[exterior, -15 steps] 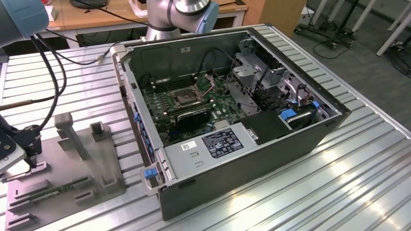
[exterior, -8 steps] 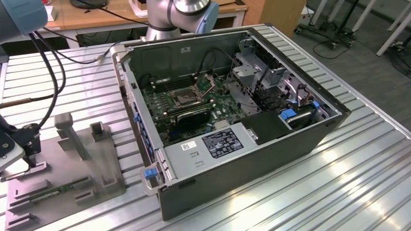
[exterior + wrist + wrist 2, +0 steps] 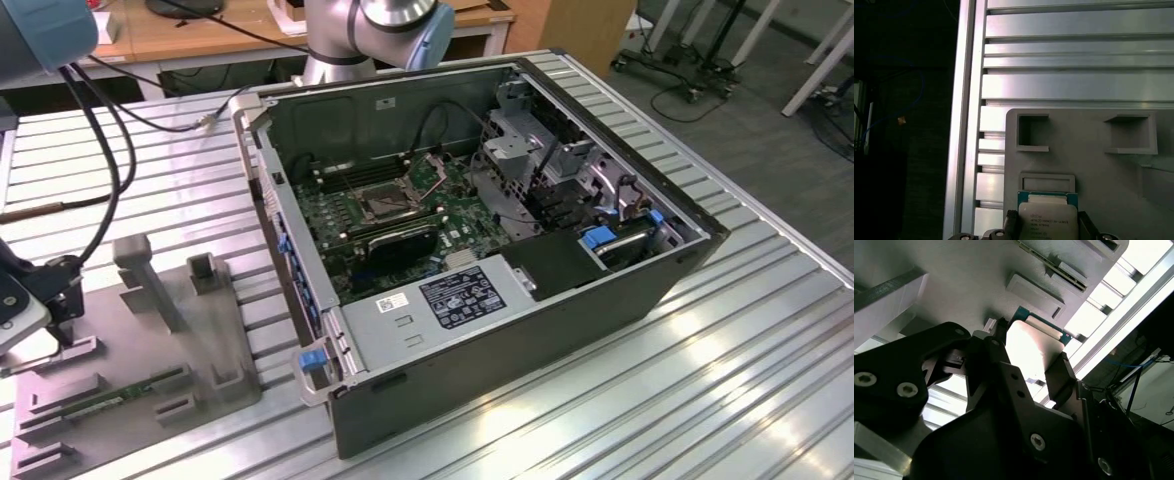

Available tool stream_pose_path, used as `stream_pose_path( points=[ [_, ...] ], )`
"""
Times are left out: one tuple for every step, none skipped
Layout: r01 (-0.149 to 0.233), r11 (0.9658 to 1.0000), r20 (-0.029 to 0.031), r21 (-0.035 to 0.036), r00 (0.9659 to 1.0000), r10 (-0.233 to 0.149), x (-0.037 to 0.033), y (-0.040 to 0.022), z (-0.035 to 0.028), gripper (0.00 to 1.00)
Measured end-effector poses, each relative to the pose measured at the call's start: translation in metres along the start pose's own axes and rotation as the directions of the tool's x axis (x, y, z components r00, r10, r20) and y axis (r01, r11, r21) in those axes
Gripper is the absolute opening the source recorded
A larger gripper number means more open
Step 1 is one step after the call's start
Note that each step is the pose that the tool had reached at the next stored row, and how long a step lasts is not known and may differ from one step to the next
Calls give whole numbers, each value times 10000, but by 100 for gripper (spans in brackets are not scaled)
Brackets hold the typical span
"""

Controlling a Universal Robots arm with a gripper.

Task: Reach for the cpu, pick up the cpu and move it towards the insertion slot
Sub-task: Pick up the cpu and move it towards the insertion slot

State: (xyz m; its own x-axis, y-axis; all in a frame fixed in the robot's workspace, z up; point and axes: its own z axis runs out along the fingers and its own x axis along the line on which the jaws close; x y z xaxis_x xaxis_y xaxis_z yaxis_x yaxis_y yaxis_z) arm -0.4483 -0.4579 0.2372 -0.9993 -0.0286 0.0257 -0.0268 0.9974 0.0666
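Observation:
The cpu [image 3: 1048, 216] is a pale square chip with a green rim, sitting just over the grey tray [image 3: 1134, 190] near its edge. In both wrist views my gripper [image 3: 1048, 222] has one black finger against each of two opposite sides of the chip, shut on the cpu [image 3: 1030, 351]. In the exterior view the gripper [image 3: 51, 300] is low over the tray [image 3: 147, 360] at that view's far left. The insertion slot [image 3: 379, 205], a dark square socket in a silvery frame, lies on the green board inside the open computer case, well to the exterior view's right of the gripper.
The open computer case [image 3: 534, 330] stands on the ribbed metal table [image 3: 694, 380]. The tray carries upright posts [image 3: 144, 270] and a long green memory stick [image 3: 118, 394]. Black cables [image 3: 114, 150] hang from the arm. The table edge [image 3: 966, 125] runs close beside the tray.

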Motion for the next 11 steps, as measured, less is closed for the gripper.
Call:
stream_pose_path(
  points=[
    [1,10000,3,-2,10000,-1,0,0,-5,55],
    [1,10000,1,-1,10000,-1,0,1,-14,55],
    [0,10000,3,-2,10000,0,0,2,-22,55],
    [1,10000,3,-1,10000,-1,0,2,-30,55],
    [1,10000,3,-2,10000,-1,1,3,-37,55],
    [0,10000,4,-2,10000,0,1,3,-42,55],
    [1,10000,5,-2,10000,-1,1,3,-46,55],
    [1,10000,7,-4,10000,-1,0,4,-48,55],
    [1,10000,6,-4,10000,-1,1,4,-50,55],
    [1,10000,3,-1,10000,-1,1,4,-55,55],
    [0,10000,0,1,10000,0,1,4,-63,55]
  ],
)
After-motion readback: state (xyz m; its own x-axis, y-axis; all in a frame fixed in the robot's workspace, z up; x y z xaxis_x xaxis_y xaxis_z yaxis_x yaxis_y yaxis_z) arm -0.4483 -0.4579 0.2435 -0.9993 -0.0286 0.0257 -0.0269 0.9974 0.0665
